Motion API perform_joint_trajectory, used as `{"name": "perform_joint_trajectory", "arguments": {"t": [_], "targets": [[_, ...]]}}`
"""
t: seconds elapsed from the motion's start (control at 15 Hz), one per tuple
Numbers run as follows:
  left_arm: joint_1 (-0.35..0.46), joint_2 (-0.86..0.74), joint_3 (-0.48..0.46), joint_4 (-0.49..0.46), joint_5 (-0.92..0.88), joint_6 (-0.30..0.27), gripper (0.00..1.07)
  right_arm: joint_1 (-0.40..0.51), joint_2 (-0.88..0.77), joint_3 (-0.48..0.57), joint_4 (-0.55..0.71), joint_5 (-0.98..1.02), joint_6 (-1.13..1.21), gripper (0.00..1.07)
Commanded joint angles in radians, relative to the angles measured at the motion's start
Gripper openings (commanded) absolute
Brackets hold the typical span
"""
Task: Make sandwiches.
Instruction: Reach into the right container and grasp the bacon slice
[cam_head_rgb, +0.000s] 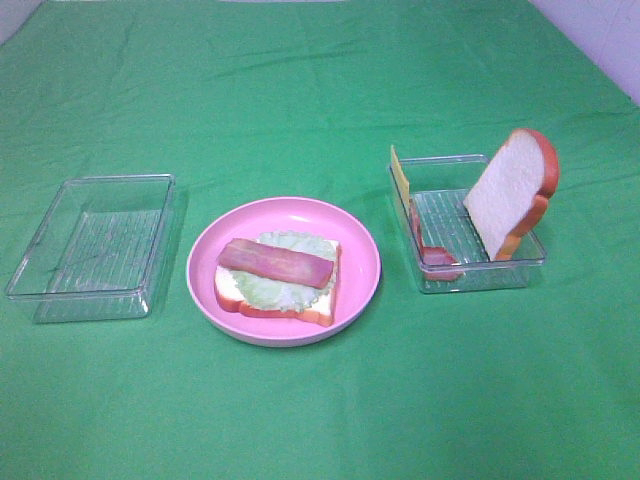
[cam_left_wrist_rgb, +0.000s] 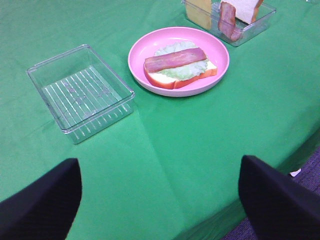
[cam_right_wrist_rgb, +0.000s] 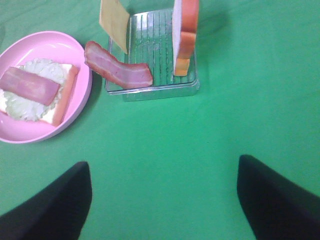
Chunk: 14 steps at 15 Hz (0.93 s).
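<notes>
On the pink plate (cam_head_rgb: 362, 250) lies a bread slice (cam_head_rgb: 322, 303) topped with a lettuce leaf (cam_head_rgb: 265, 290) and a bacon strip (cam_head_rgb: 275, 264). The clear tray on the right (cam_head_rgb: 480, 278) holds a second bread slice (cam_head_rgb: 510, 190) standing upright, a yellow cheese square (cam_head_rgb: 400, 175) leaning on its left wall, and another bacon strip (cam_head_rgb: 435, 257). Neither gripper shows in the exterior view. My left gripper (cam_left_wrist_rgb: 159, 165) is open and empty, near the table's front edge. My right gripper (cam_right_wrist_rgb: 164, 165) is open and empty, short of the right tray (cam_right_wrist_rgb: 155, 92).
An empty clear tray (cam_head_rgb: 90, 245) stands left of the plate, also seen in the left wrist view (cam_left_wrist_rgb: 80, 92). A green cloth (cam_head_rgb: 320, 90) covers the table. The table's front edge (cam_left_wrist_rgb: 280, 160) shows in the left wrist view.
</notes>
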Motion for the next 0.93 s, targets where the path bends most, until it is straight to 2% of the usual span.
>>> {"name": "perform_joint_trajectory", "arguments": {"t": [0.07, 0.27, 0.47, 0.6, 0.67, 0.73, 0.87, 0.93], "targets": [[0.003, -0.027, 0.001, -0.012, -0.011, -0.002, 0.81, -0.006, 0.196, -0.117, 0.099, 0.048, -0.126, 0.76], [0.003, -0.028, 0.001, -0.011, -0.011, -0.002, 0.81, -0.005, 0.427, -0.281, 0.157, 0.133, -0.149, 0.76], [0.003, -0.028, 0.001, -0.012, -0.012, -0.002, 0.81, 0.015, 0.568, -0.398, 0.156, 0.143, -0.148, 0.75], [0.003, -0.028, 0.001, -0.012, -0.011, -0.004, 0.81, 0.104, 0.671, -0.481, 0.135, 0.139, -0.122, 0.75], [0.003, -0.026, 0.001, -0.012, -0.011, -0.010, 0.81, 0.205, 0.785, -0.581, 0.057, 0.153, -0.027, 0.74], [0.003, -0.025, 0.001, -0.012, -0.011, -0.010, 0.81, 0.230, 0.809, -0.603, 0.036, 0.159, -0.002, 0.73], [0.003, -0.025, 0.001, -0.011, -0.011, -0.010, 0.81, 0.314, 0.925, -0.712, -0.064, 0.211, 0.108, 0.63], [0.003, -0.025, 0.001, -0.011, -0.011, -0.010, 0.81, 0.345, 0.975, -0.759, -0.096, 0.232, 0.146, 0.62]]}}
